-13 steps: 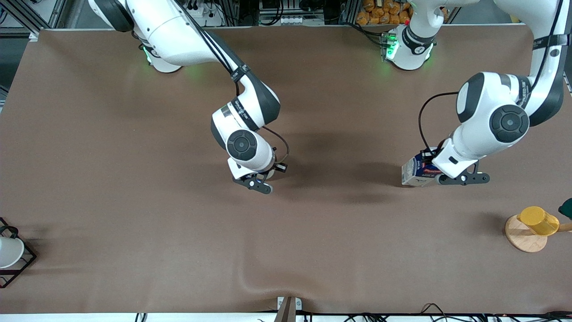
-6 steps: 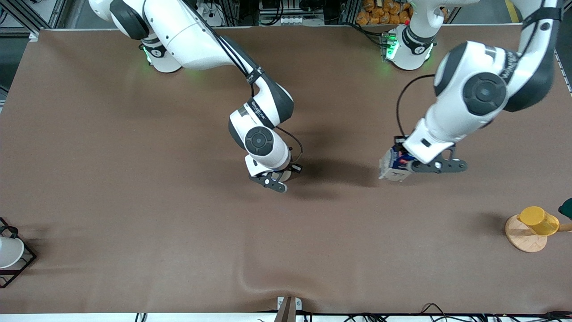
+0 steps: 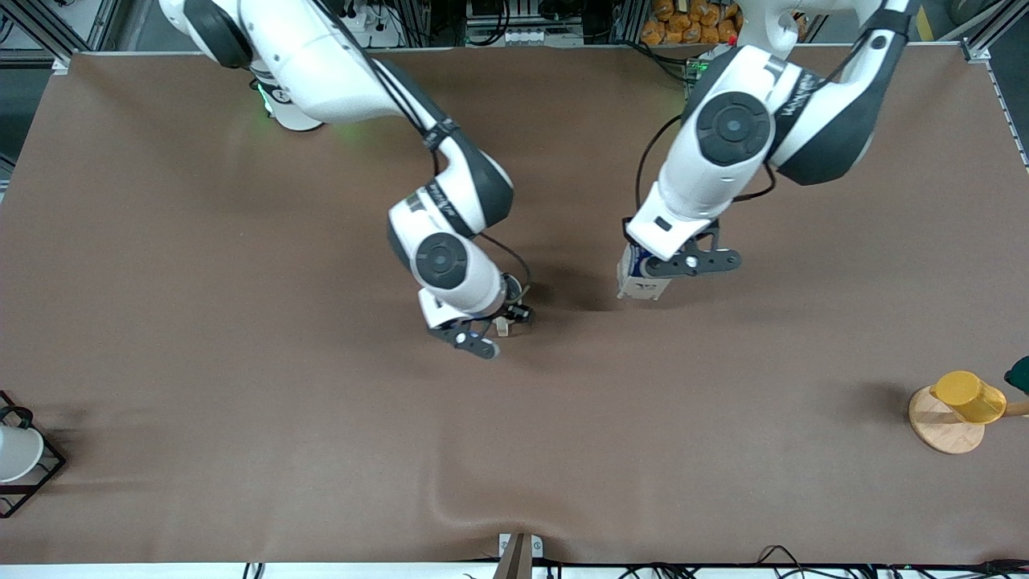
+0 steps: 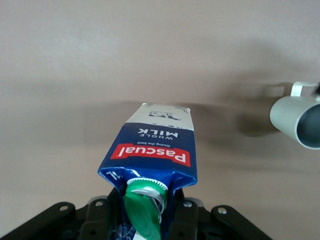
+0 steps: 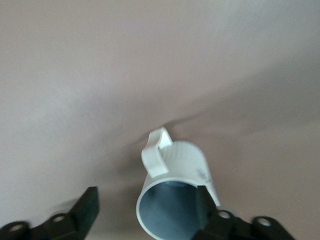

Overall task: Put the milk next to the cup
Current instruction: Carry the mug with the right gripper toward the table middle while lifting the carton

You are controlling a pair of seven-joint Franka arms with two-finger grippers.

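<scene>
The milk (image 3: 639, 285), a dark-blue carton with a red band and green cap, hangs tilted in my left gripper (image 3: 645, 272), high over the middle of the table. In the left wrist view the fingers (image 4: 182, 220) press both sides of the carton (image 4: 155, 145) near its cap. The grey-beige cup (image 3: 503, 325) is mostly hidden under my right gripper (image 3: 481, 328), toward the right arm's end from the milk. In the right wrist view the cup (image 5: 175, 200) sits between the spread fingers (image 5: 89, 204) of my right gripper (image 5: 147, 202), close to one. The cup also shows in the left wrist view (image 4: 294, 119).
A yellow cup (image 3: 969, 396) lies on a round wooden disc (image 3: 939, 430) at the left arm's end, with a dark green object (image 3: 1019, 374) beside it. A white cup in a black wire frame (image 3: 16, 452) is at the right arm's end. The cloth has a wrinkle (image 3: 458, 507).
My left arm has carried the milk from the left arm's end toward the middle, closer to the cup. My right gripper shifted slightly over the cup.
</scene>
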